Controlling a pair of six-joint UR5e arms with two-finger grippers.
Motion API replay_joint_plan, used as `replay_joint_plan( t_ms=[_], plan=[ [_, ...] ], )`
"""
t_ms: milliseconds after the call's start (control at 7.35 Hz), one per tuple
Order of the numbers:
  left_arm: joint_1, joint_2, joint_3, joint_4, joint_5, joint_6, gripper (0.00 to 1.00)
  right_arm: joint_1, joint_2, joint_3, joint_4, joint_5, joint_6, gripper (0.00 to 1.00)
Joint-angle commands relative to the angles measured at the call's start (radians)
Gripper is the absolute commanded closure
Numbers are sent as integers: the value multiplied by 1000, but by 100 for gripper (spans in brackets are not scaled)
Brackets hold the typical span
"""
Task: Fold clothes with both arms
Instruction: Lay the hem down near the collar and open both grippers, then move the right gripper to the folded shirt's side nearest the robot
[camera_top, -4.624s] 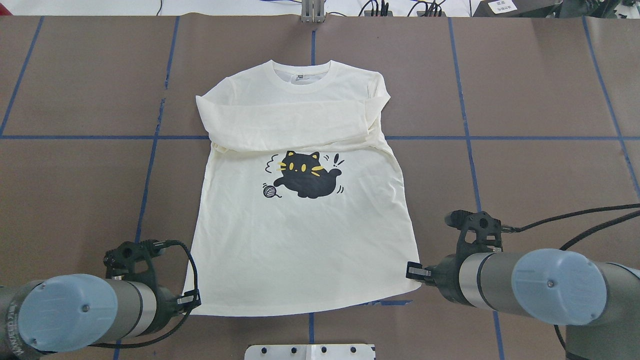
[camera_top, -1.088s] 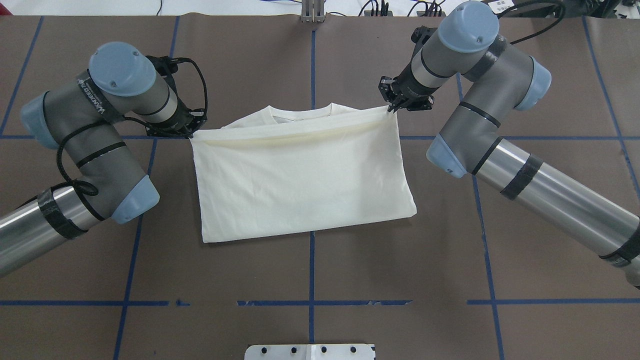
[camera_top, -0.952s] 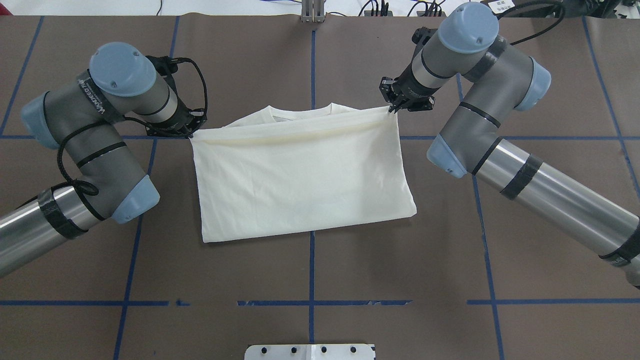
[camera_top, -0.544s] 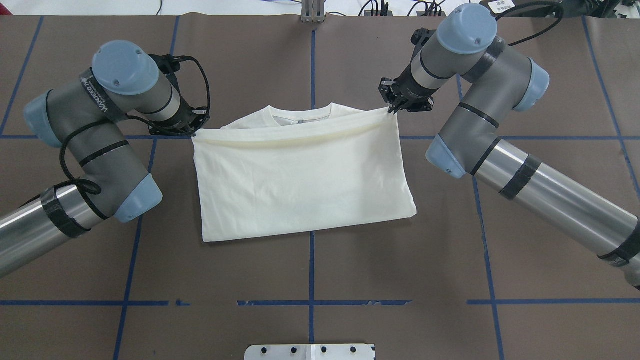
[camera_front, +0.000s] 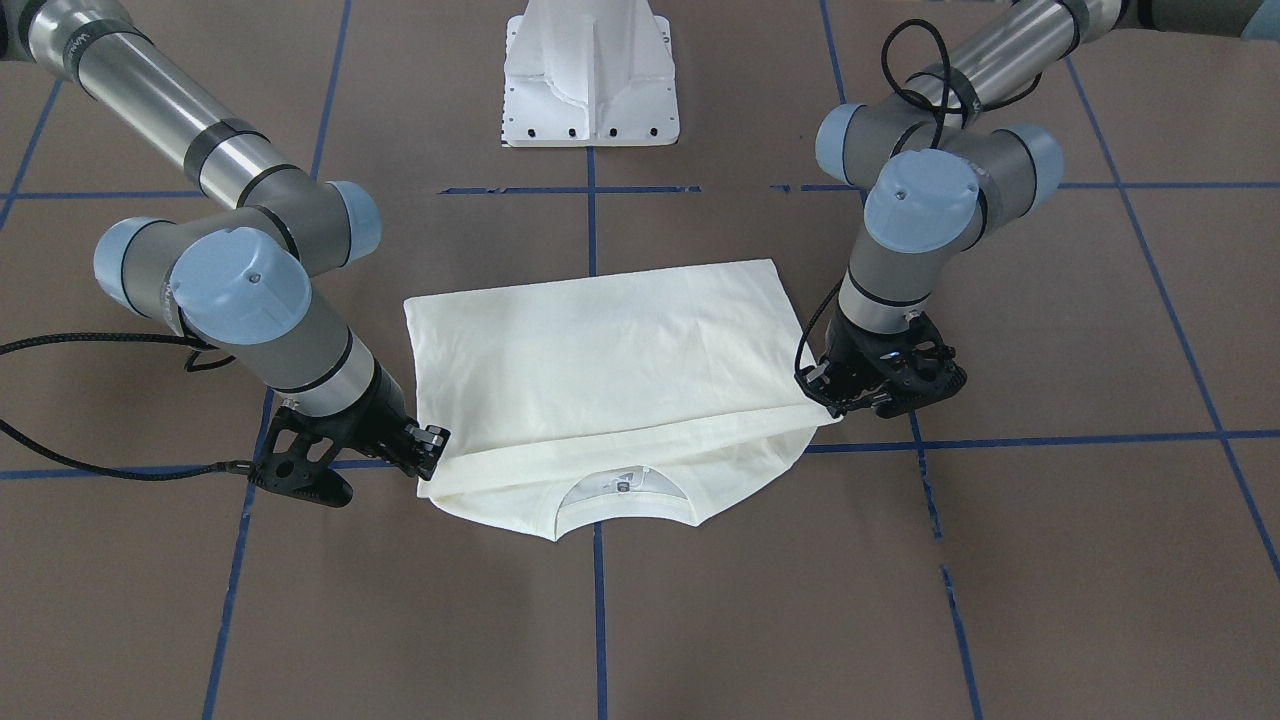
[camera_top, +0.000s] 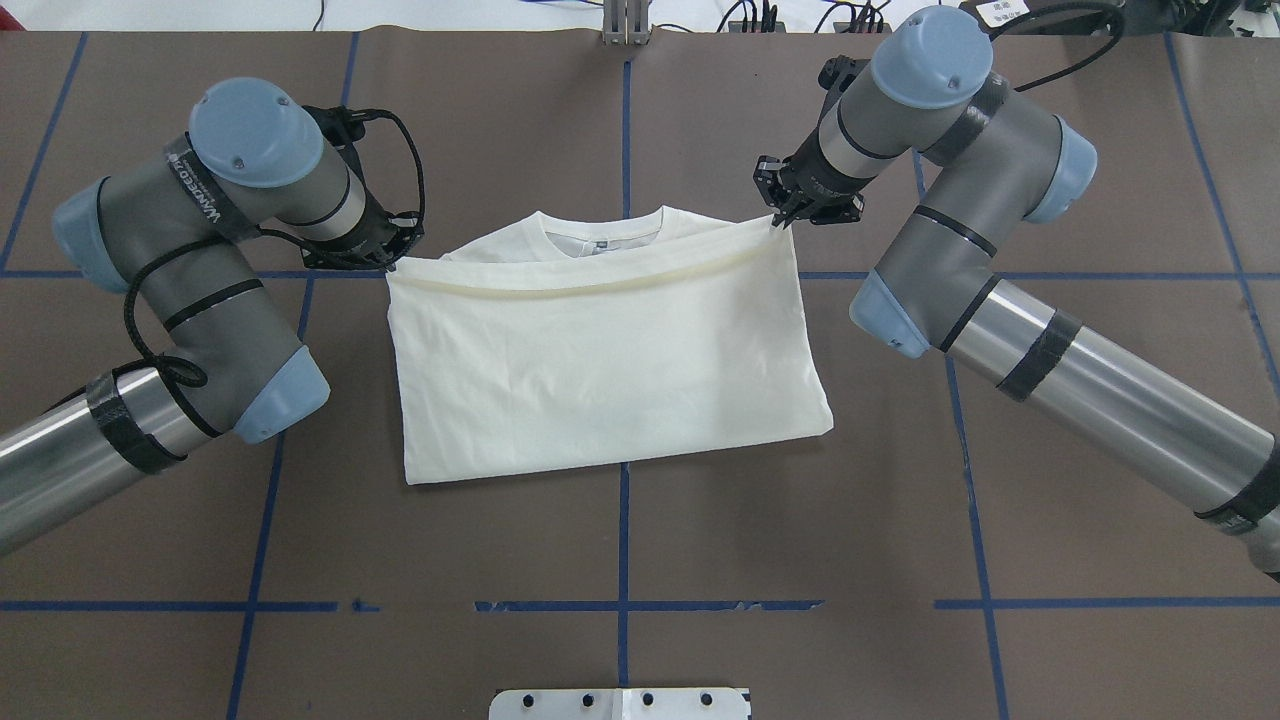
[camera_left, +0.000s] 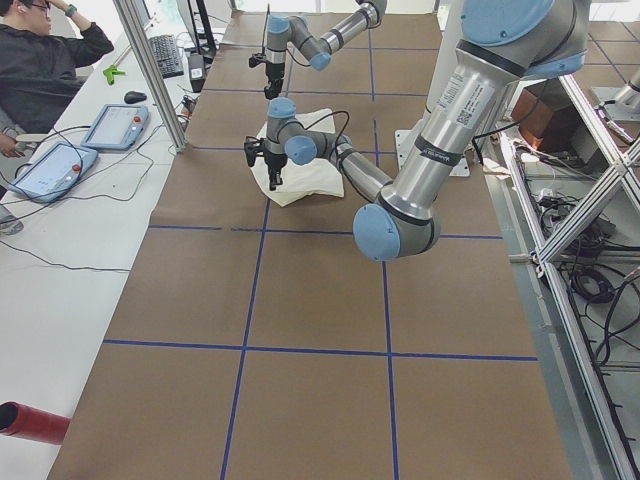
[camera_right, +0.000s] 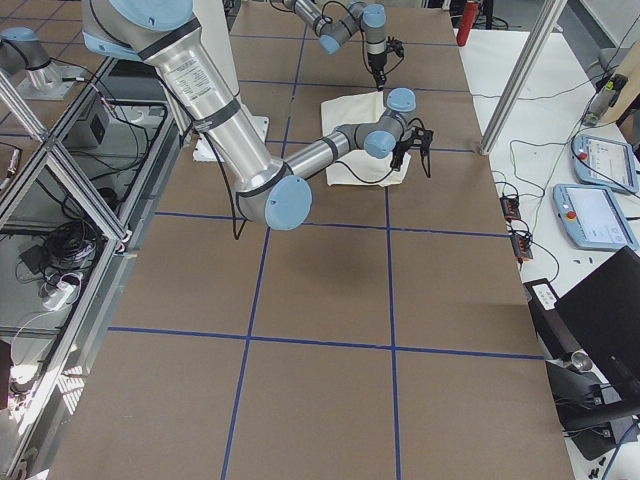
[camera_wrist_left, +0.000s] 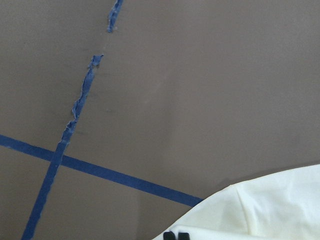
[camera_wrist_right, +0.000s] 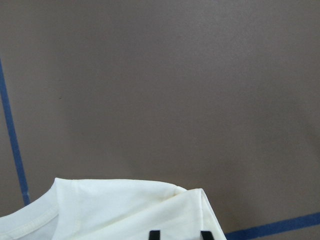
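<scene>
Since the earliest overhead picture, both arms have carried the T-shirt hem away from the robot and over to the collar. The print is now folded under and only plain cloth faces up. Over the last half second the folded hem has stayed almost unchanged, just short of the collar.

The T-shirt lies on the bench as a two-layer rectangle. The collar and its neck label stick out past the hem on the side away from the robot.

**Arm pose**
- The left arm is bent sharply at the elbow, wrist pointing down. The left tool is at the T-shirt's hem corner on the robot's left. Its fingertips sit together, clamped on the cloth edge.
- The right arm reaches in from beyond the opposite side of the T-shirt, wrist also pointing down. The right tool is at the other hem corner. In the wrist view its fingertips stand apart, with the cloth corner between them.

**Limits of view**
- Both wrist views crop the fingers to their tips.
- The sleeves are covered by the folded layer.
- In both side views the tools are too small to judge.
</scene>
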Motion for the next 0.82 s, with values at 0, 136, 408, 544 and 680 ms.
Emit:
replay_joint_plan(
  t_ms=[0, 136, 408, 544, 680],
  plan=[
    [-1, -21, 3, 6, -1, -7, 0, 3, -36, 17, 72, 9, 2, 0],
    [-2, -21, -5, 12, -1, -7, 0, -3, -89, 108, 62, 7, 7, 0],
    [-7, -15, -101, 88, -5, -4, 0, -52, -221, 265, 58, 1, 24, 0],
    [-7, -9, -142, 114, -5, -5, 0, -92, -269, 311, 58, -10, 43, 0],
    [-7, -4, -169, 116, -5, -7, 0, -139, -308, 335, 58, -51, 51, 0]
  ],
)
